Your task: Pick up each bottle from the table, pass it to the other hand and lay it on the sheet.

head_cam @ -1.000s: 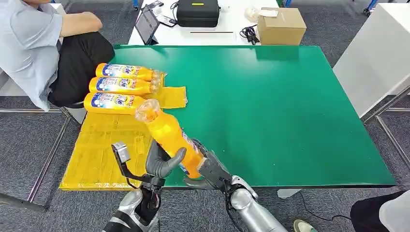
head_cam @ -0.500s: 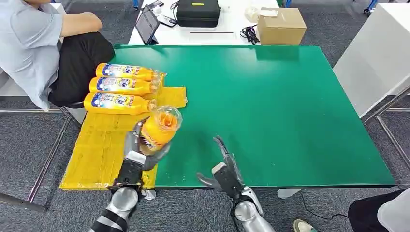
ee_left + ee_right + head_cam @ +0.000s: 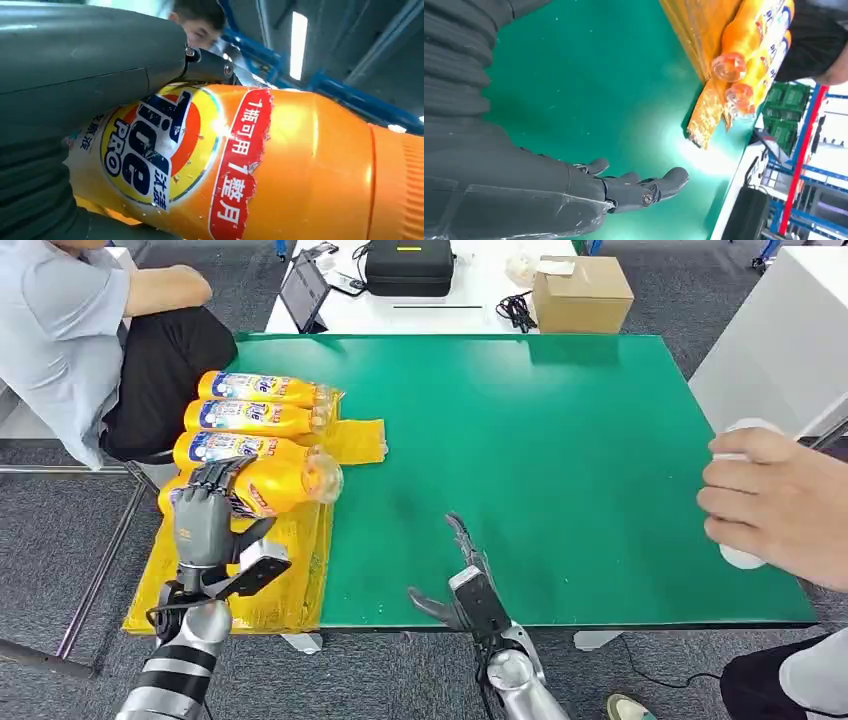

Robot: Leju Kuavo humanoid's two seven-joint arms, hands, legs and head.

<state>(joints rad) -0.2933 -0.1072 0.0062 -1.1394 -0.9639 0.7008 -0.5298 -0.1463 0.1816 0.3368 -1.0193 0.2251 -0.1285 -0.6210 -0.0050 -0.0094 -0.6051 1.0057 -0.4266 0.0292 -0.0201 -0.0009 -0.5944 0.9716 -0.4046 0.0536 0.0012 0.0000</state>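
Bottles of orange detergent belong on the yellow plastic sheet [image 3: 215,570] at the green bench's [image 3: 560,470] left end — three [image 3: 255,420] lie there. A fourth orange bottle [image 3: 275,485] hangs well above the sheet, gripped by the left hand [image 3: 205,520]. Right hand [image 3: 465,585], fingers [image 3: 659,187] spread, holds nothing. Let go tilted, it could roll — clear cap [image 3: 325,477] overhangs the sheet's edge.

The bottle [image 3: 280,165] is bright orange with a red strip of white writing and a blue-lettered logo on a yellow and red roundel. The sheet [image 3: 215,570] is yellow, the table [image 3: 560,440] plain green. The hand [image 3: 203,523] looks grey, maybe darker at the fingers.
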